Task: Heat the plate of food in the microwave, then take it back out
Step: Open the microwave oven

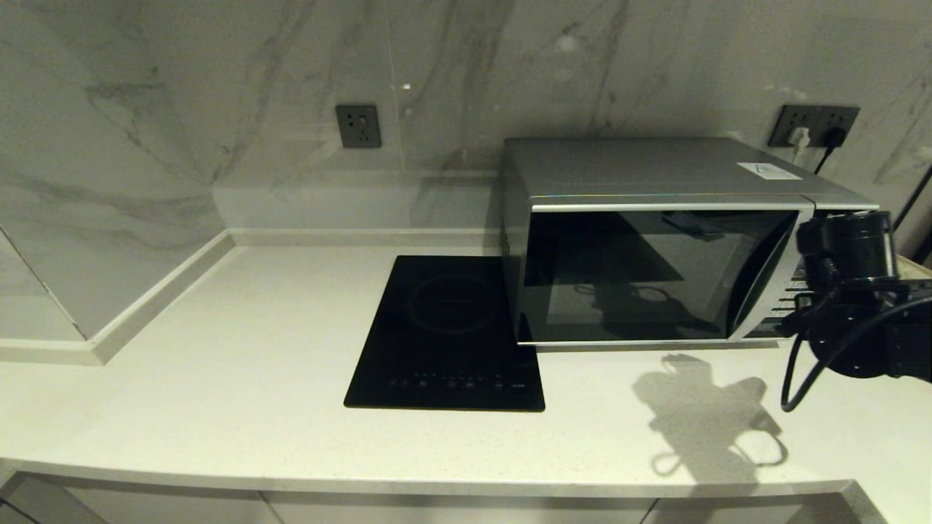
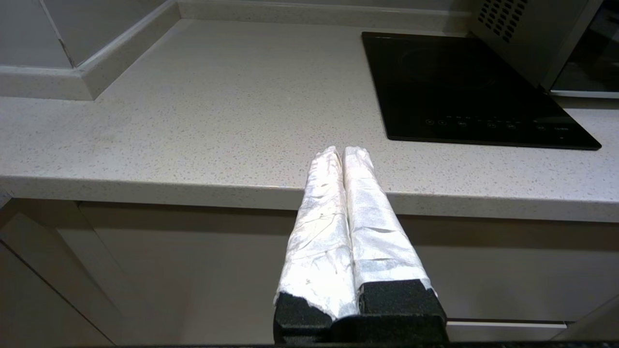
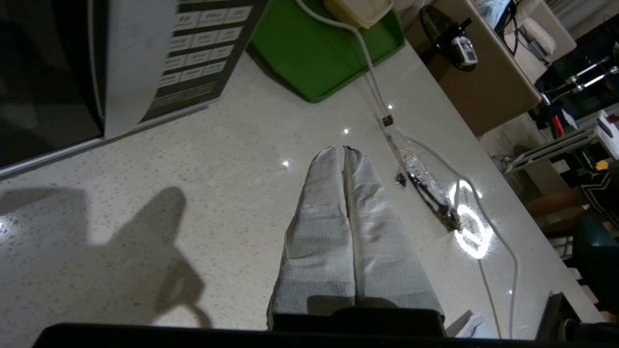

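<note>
No word, brand or number reads clearly anywhere. The microwave (image 3: 145, 63) shows rows of pale buttons (image 3: 203, 36) on its dark panel, each with small markings too blurred to make out. The white sticker (image 1: 768, 170) on the microwave's top, near its back right corner, carries a faint mark that can't be read. The black cooktop (image 1: 448, 335) has a row of tiny touch symbols (image 2: 488, 123) along its front edge, plus a short word at the right end of that row, too small to tell.
</note>
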Controlling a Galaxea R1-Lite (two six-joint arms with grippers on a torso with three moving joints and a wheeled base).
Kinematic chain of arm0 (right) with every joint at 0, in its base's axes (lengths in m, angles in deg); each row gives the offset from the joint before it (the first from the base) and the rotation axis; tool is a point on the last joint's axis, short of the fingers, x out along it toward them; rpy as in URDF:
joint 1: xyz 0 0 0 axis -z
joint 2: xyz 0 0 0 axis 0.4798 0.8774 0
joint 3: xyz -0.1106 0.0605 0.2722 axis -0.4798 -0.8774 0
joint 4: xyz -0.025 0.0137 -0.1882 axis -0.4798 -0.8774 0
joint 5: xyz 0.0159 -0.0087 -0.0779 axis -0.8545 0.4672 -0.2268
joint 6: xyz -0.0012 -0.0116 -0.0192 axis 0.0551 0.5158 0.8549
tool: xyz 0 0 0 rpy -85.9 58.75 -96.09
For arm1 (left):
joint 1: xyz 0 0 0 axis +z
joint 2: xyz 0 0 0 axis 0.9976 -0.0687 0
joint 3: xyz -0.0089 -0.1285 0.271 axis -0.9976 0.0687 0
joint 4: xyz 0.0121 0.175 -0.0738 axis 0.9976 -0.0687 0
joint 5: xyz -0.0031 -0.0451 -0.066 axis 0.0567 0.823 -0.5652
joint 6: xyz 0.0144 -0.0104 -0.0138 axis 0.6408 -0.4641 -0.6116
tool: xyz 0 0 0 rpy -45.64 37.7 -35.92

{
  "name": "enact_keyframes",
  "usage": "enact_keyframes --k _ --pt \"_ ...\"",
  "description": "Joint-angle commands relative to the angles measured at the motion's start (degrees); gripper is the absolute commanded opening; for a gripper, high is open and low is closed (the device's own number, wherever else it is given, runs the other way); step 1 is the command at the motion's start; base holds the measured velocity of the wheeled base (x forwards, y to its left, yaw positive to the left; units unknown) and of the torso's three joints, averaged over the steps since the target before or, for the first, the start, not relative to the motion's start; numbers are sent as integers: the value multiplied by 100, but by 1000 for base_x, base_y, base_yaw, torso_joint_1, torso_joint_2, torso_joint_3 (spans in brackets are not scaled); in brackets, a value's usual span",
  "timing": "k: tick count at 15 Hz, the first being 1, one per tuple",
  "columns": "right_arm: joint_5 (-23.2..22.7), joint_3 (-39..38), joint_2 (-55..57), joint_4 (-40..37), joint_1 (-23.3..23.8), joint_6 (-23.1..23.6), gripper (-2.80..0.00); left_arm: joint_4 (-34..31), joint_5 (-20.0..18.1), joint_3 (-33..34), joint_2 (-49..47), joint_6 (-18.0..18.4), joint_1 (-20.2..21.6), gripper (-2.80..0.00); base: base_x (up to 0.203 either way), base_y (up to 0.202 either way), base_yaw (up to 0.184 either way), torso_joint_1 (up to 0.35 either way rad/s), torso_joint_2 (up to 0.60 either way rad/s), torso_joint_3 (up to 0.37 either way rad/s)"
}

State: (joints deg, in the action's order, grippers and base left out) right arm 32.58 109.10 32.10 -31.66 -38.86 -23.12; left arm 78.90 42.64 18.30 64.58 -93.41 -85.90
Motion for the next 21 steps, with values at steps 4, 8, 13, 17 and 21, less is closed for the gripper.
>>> enact_keyframes --k 4,8,13,17,21 --pt "108 914 1210 341 -297 -31 0 4 4 1 0 -5 2 -280 0 0 0 0 0 0" --pt "103 1487 1601 350 -327 -32 0 4 4 1 0 -5 2 -280 0 0 0 0 0 0" --pt "103 1531 1767 362 -286 -91 0 4 4 1 0 -5 2 -280 0 0 0 0 0 0" --pt "103 1575 1806 371 -241 -91 0 4 4 1 0 -5 2 -280 0 0 0 0 0 0" --pt "103 1583 1806 372 26 -91 0 4 4 1 0 -5 2 -280 0 0 0 0 0 0"
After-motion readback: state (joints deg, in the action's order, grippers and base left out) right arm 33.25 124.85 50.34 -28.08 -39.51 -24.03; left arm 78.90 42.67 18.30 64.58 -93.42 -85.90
